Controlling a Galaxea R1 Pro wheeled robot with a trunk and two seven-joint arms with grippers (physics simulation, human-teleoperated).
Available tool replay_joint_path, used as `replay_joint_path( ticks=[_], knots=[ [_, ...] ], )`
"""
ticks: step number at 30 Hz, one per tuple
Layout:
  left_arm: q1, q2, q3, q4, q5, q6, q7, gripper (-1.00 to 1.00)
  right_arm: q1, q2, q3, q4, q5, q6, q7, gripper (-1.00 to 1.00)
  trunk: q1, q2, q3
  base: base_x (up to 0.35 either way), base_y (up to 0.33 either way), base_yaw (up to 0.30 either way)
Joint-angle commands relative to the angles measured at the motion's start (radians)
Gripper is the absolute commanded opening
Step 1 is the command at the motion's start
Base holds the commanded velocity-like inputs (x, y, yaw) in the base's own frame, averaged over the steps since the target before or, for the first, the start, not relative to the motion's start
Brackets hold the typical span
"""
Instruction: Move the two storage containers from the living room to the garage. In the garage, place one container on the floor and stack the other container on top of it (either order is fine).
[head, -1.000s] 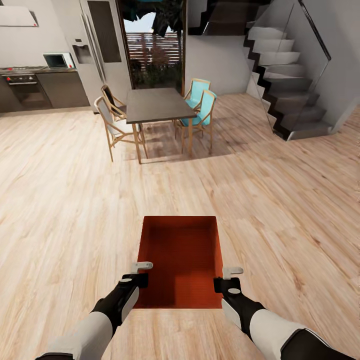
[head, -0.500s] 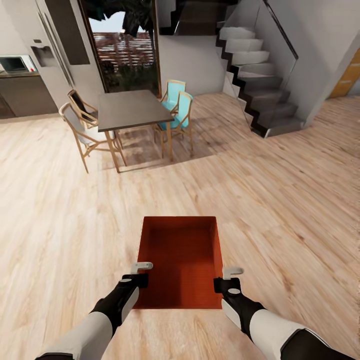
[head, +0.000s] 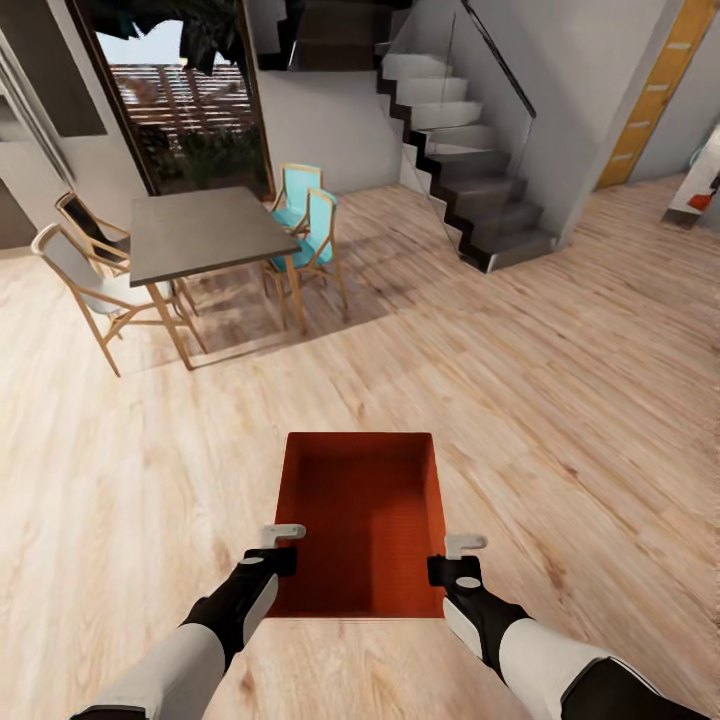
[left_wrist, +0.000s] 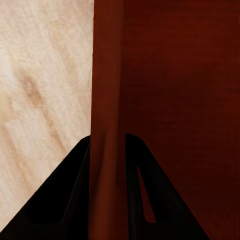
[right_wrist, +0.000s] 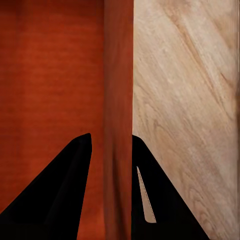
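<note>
One red-orange storage container (head: 362, 515) hangs in front of me above the light wood-plank floor, held level between both arms. My left gripper (head: 276, 545) is shut on its left wall, my right gripper (head: 455, 557) on its right wall. In the left wrist view the thin red wall (left_wrist: 106, 150) runs between the two dark fingers (left_wrist: 65, 200). The right wrist view has the right wall (right_wrist: 118, 150) pinched between black fingers (right_wrist: 60, 195) the same way. The bin is empty inside.
A grey dining table (head: 205, 230) with wooden and turquoise chairs (head: 310, 225) stands ahead on the left. A dark staircase (head: 470, 170) rises ahead on the right, with an orange-brown door (head: 650, 95) beyond it. Wood floor (head: 560, 380) stretches open ahead and to the right.
The whole view has swung to the right: table and stairs have slid left and the orange door has come into sight. Container and grippers keep the same place relative to me.
</note>
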Motion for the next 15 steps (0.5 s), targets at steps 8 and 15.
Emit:
replay_joint_path(
  ticks=[8, 15],
  knots=[
    [-0.001, 0.012, 0.007, -0.065, 0.006, 0.006, 0.004, -1.0, 0.0, 0.001, 0.028, 0.038, -0.015, -0.001, 0.0, -1.0, 0.001, -0.001, -0.001, 0.322, 0.0, -0.254],
    [-0.001, 0.012, 0.007, -0.065, 0.006, 0.006, 0.004, -1.0, 0.0, 0.0, 0.028, 0.038, -0.015, -0.001, 0.0, -1.0, 0.001, -0.001, -0.001, 0.322, 0.0, -0.254]
  ],
)
